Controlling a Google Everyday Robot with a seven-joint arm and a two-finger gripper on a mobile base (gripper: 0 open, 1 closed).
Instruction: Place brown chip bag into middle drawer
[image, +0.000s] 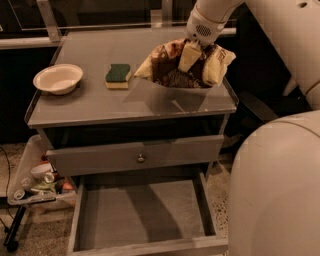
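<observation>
My gripper (199, 56) is shut on the brown chip bag (170, 66), a crinkly foil bag with a dark brown middle and pale yellow ends. It holds the bag in the air above the right part of the grey table top (100, 102). One pale finger (188, 55) shows against the bag's front. The middle drawer (142, 212) stands pulled out below the table, wide and shallow, with a bare grey floor. It lies well below and nearer than the bag.
A green-and-yellow sponge (118, 76) and a white bowl (57, 78) sit on the table's left half. A shut drawer front with a round metal knob (140, 158) is above the open drawer. A tray of clutter (37, 182) stands low at left. My arm's bulk (280, 195) fills the right.
</observation>
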